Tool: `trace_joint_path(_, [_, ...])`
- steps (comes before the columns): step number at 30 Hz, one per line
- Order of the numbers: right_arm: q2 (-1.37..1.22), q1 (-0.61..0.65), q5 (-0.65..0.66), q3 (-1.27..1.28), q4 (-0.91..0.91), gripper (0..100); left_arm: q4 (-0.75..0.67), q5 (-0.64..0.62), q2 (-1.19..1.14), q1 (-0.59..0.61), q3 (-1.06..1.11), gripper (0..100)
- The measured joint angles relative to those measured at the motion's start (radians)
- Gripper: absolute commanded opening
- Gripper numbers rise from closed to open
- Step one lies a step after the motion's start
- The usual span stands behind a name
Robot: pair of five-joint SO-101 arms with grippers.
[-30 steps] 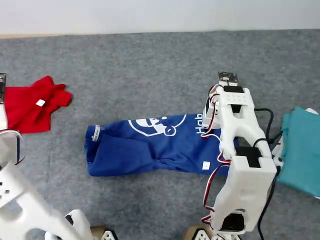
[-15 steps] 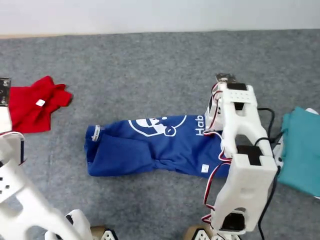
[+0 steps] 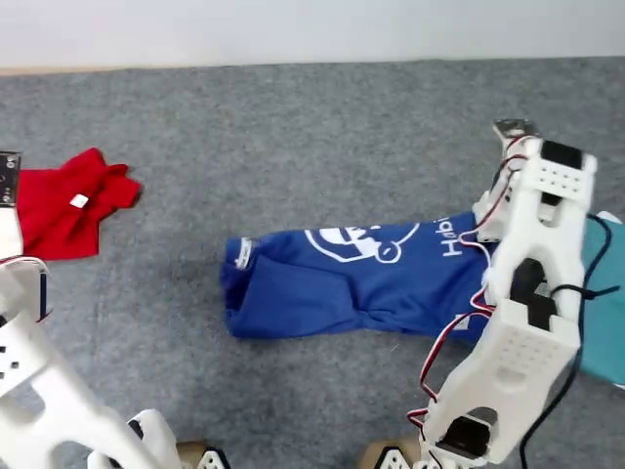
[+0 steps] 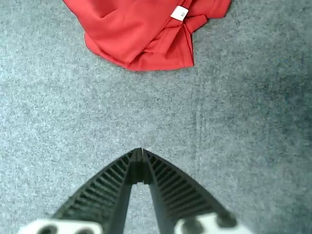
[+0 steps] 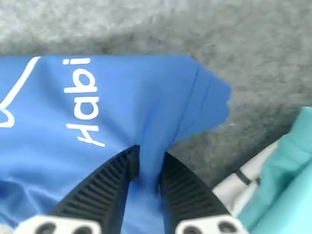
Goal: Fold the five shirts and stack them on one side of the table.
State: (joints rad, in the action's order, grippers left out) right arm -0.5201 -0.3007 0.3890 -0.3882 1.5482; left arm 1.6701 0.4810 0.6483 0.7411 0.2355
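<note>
Closest to you, the two white arm bases stand at the near edge of the table. Your left arm (image 3: 29,381) rises along the left edge and your right arm (image 3: 522,313) stands toward the right.

The table top is covered all over with a grey, felt-like carpet (image 3: 293,127), and the red and blue shirts lie directly on it.

Your left gripper (image 4: 142,152) has its ribbed fingers pressed together at the tips with nothing between them. It hangs over bare carpet, apart from the red shirt (image 4: 141,29).

Your right gripper (image 5: 147,158) is pinching a raised fold of the blue shirt (image 5: 97,97) near that shirt's right-hand end, with cloth bunched between the two black fingers.

In the high view the blue shirt (image 3: 361,278) lies roughly mid-table. It is stretched left to right, white print up, creased along its near side, and its right end runs under your right arm.

Just beside that end, at the table's right edge, lies a teal shirt (image 3: 607,332), partly hidden by the arm. From the right wrist it (image 5: 282,170) sits near the blue cloth with a strip of carpet between them.

Farther back on the left, the red shirt (image 3: 63,205) lies crumpled with a small white label (image 3: 79,201) showing, well apart from the blue one.

Beyond the far edge of the carpet runs a plain pale wall (image 3: 293,29).
</note>
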Motion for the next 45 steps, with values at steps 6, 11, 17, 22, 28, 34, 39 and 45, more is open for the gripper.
trace_joint_path(6, [0.003, 0.049, 0.075, -0.025, 0.133, 0.9, 0.000, 0.000, 0.000, 0.000, 0.000, 0])
trace_joint_path(11, [0.040, 0.180, 0.112, -0.025, 0.203, 0.9, 0.000, 0.000, 0.000, 0.000, 0.000, 0])
trace_joint_path(17, [0.115, 0.342, 0.107, -0.025, 0.203, 0.9, 0.000, 0.000, 0.000, 0.000, 0.000, 0])
trace_joint_path(22, [0.138, 0.516, 0.052, -0.025, 0.204, 0.9, 0.000, 0.000, 0.000, 0.000, 0.000, 0])
trace_joint_path(28, [0.138, 0.709, -0.026, -0.025, 0.201, 0.9, 0.000, 0.000, 0.000, 0.000, 0.000, 0])
trace_joint_path(34, [0.138, 0.839, -0.061, -0.025, 0.150, 0.9, 0.000, 0.000, 0.000, 0.000, 0.000, 0])
trace_joint_path(39, [0.075, 0.893, -0.061, -0.025, 0.118, 0.9, 0.000, 0.000, 0.000, 0.000, 0.000, 0])
trace_joint_path(45, [0.054, 0.947, -0.061, -0.025, 0.057, 0.9, 0.000, 0.000, 0.000, 0.000, 0.000, 0])
